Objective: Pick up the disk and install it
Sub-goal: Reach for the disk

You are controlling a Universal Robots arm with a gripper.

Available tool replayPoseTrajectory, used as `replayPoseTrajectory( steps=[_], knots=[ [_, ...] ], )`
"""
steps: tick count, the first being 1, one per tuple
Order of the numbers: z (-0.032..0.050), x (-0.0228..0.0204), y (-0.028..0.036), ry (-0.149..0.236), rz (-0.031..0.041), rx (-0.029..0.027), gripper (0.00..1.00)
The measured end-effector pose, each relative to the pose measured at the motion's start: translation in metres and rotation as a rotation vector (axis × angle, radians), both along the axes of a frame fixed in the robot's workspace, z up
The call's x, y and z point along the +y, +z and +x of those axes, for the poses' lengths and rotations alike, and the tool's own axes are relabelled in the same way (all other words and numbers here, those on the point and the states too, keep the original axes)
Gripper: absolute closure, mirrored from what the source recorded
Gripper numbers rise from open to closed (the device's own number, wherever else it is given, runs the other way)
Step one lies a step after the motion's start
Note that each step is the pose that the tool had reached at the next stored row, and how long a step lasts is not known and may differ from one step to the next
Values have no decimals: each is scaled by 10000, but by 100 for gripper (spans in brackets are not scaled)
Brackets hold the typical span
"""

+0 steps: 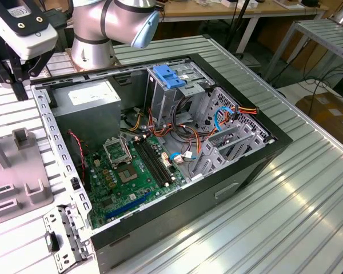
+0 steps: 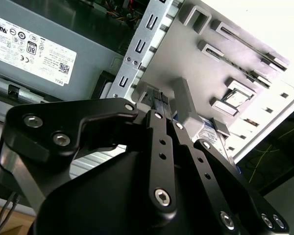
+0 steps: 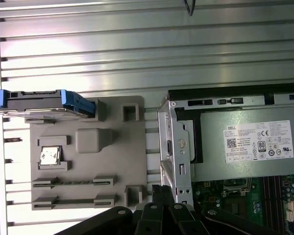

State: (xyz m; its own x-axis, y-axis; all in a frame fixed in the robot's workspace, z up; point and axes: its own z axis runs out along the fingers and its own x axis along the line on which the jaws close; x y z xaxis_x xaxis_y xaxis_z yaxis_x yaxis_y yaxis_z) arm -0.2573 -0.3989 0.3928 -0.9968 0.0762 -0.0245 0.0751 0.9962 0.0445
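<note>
- Disk (image 3: pixel 41 102) stands on its long edge in a slot at one corner of a grey tray (image 3: pixel 117 147). The first wrist view shows this from above, with blue rails along the sides of the disk.
- The gripper (image 3: pixel 161 190) in that view hangs over the strip where the tray meets the computer case (image 3: pixel 172 147), well apart from the disk. Its fingers are pressed together with nothing between them.
- The second wrist view looks along the gripper's black linkage. The fingertips (image 2: pixel 157 100) sit close together in front of an upright block of the tray (image 2: pixel 186 100), and the linkage covers only a small part of the tray.
- A small square chip (image 3: pixel 50 155) lies in a pocket of the tray, between the disk and two long slots.
- A grey power supply box (image 3: pixel 245 147) with a white sticker sits in the case corner nearest the tray, in both wrist views.
- The exterior view gives the inside of the case, which lies open on a ribbed metal table (image 1: pixel 297 228).
- In it are a green board (image 1: pixel 123 177), a light-blue clip (image 1: pixel 168 76) on top of the metal drive cage, and loose wires (image 1: pixel 217 120) across the cage.
- The arm (image 1: pixel 111 23) stands behind the case. Its wrist reaches towards the exterior view's left, above the tray.
</note>
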Motion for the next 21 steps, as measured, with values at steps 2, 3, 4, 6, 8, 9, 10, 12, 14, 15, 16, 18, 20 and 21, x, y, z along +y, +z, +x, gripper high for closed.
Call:
replayPoseTrajectory(
  steps=[2, 3, 4, 6, 8, 9, 10, 12, 14, 15, 16, 18, 20, 21],
  knots=[
    [-5, 0, 0, 1, 0, 0, 89],
    [-8, 0, 0, 0, -1, 0, 89],
    [-10, 0, 0, 0, -1, 0, 89],
    [-12, 0, 0, 0, 0, 0, 89],
    [-15, 0, 0, 0, -1, 1, 89],
    [-15, 0, 0, 0, -1, 0, 89],
    [-16, 0, 0, 0, -1, 0, 89],
    [-18, 0, 0, 0, -1, 0, 89],
    [-21, 0, 0, 0, -1, 0, 89],
    [-24, 0, 0, 0, -1, 0, 89],
    [-26, 0, 0, 0, -1, 1, 89],
    [-27, 0, 0, 0, -1, 0, 89],
    [-31, 0, -1, -1, -1, 0, 89],
    [-34, 0, -1, 0, -1, 0, 89]
  ],
)
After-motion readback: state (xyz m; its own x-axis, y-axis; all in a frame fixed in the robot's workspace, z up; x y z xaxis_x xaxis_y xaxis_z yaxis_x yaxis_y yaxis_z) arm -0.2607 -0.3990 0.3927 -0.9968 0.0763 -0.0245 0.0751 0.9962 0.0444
